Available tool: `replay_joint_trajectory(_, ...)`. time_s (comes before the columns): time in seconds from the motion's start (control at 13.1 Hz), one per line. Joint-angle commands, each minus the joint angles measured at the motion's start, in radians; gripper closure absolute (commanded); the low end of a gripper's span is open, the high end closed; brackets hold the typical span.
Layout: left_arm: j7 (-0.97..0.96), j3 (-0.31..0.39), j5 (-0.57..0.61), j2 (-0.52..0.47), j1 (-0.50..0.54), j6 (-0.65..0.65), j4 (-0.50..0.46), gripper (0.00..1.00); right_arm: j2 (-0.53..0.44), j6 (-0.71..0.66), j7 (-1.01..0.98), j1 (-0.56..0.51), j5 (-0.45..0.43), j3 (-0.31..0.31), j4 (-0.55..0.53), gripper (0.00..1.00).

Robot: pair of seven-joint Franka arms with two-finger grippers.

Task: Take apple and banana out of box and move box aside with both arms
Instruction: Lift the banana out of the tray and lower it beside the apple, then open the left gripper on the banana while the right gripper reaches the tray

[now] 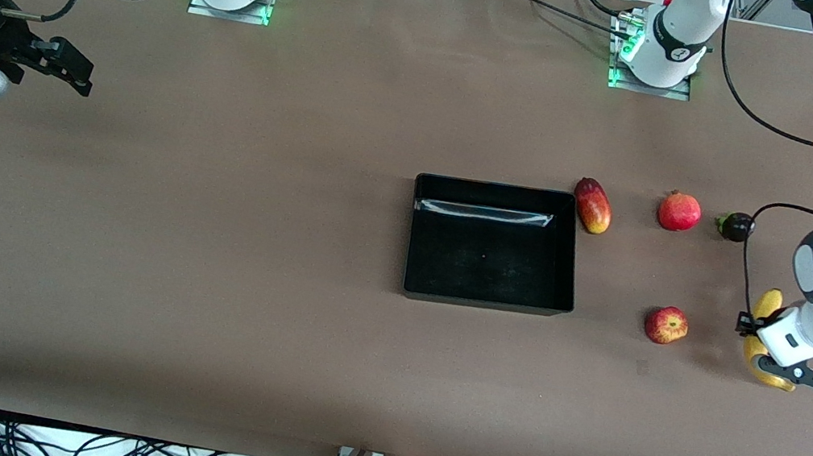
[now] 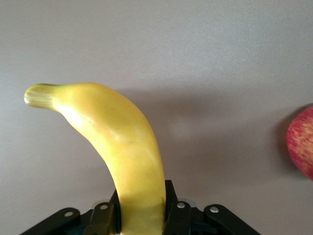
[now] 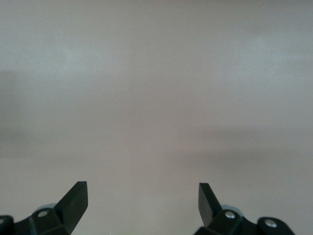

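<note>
Your left gripper (image 1: 774, 369) is clamped on the banana (image 1: 767, 305), low over the table (image 1: 210, 230) at the left arm's end, well apart from the box (image 1: 485, 299). I'd judge you carried it this far so the fruit won't block the box when both arms shift it. The grip sits around the middle of the banana, so a good part of its length sticks out on each side of the fingers.

The apple (image 1: 666, 325) lies on the table between the box and the banana, already out. The box looks empty, its glossy floor bare. Farther from the front camera than the apple lie a mango (image 1: 593, 205) just beside the box's corner, a pomegranate (image 1: 679, 212) and a small dark fruit (image 1: 735, 226).

Your right gripper (image 1: 64, 72) waits with its fingers spread wide and holding nothing, over bare table at the right arm's end.

The left wrist view shows what the front view hides under the wrist: both fingers pressing the banana's sides, its stem end free, and the apple's edge (image 2: 301, 142) near. Whether the banana touches the table, neither view settles. The right wrist view confirms nothing lies between those open fingers (image 3: 74, 199). Only the front view gives you the box's position.
</note>
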Motion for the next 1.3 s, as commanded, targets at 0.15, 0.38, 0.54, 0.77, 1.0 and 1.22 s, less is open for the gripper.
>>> replay_joint_trajectory(0.15,0.002,-0.023,-0.112,-0.016,-0.019,0.194,-0.103,1.0,0.057,0.012,-0.019,0.007,0.085,0.008,0.029,0.0)
replay_joint_trajectory(0.38,0.0,-0.037,-0.142,0.005,-0.03,0.24,-0.107,1.0,0.122,-0.011,-0.061,0.08,0.09,0.01,0.028,0.0)
replay_joint_trajectory(0.54,0.002,-0.037,-0.134,0.024,-0.03,0.259,-0.107,0.95,0.157,-0.012,-0.078,0.151,0.084,0.008,0.037,0.0)
replay_joint_trajectory(0.77,0.005,-0.037,-0.127,0.027,-0.03,0.257,-0.107,0.0,0.267,0.038,-0.082,0.243,0.093,0.01,0.088,0.0)
replay_joint_trajectory(1.0,-0.01,-0.037,-0.128,-0.05,-0.042,0.125,-0.093,0.0,0.395,0.142,0.028,0.364,0.107,0.008,0.158,0.0)
replay_joint_trajectory(1.22,-0.018,-0.03,-0.13,-0.178,-0.058,-0.267,0.026,0.0,0.51,0.277,0.215,0.473,0.173,0.008,0.215,0.0)
